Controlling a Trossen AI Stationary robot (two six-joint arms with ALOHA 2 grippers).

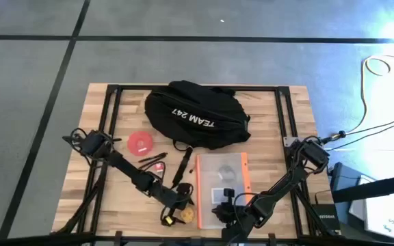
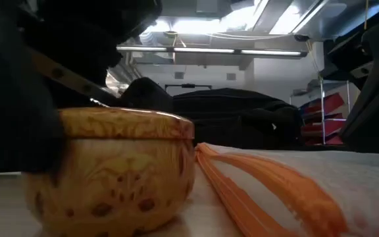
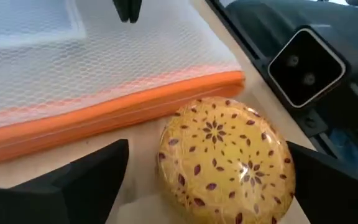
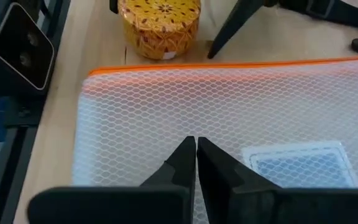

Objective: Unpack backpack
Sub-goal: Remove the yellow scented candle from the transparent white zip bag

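near edge, 6 o'clock: left gripper (image 3: 207,177) spread wide, fingers either side of a yellow patterned tin (image 1: 187,215), gripping nothing. just beside it, right gripper (image 4: 196,163) with fingers pressed together over the mesh pouch (image 1: 221,179), empty. pouch has orange zip edge, tin touching or nearly. red disc (image 1: 140,143) at 10 o'clock. backpack (image 1: 195,113) at 12 o'clock, far side of table (image 1: 299,116), lettering up.

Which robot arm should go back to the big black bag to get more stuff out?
Probably the right. The left gripper stands open around the round yellow patterned tin, so it's busy. The right gripper is shut, holding nothing, over the white mesh pouch with orange zipper. Neither is near the black fabric backpack.
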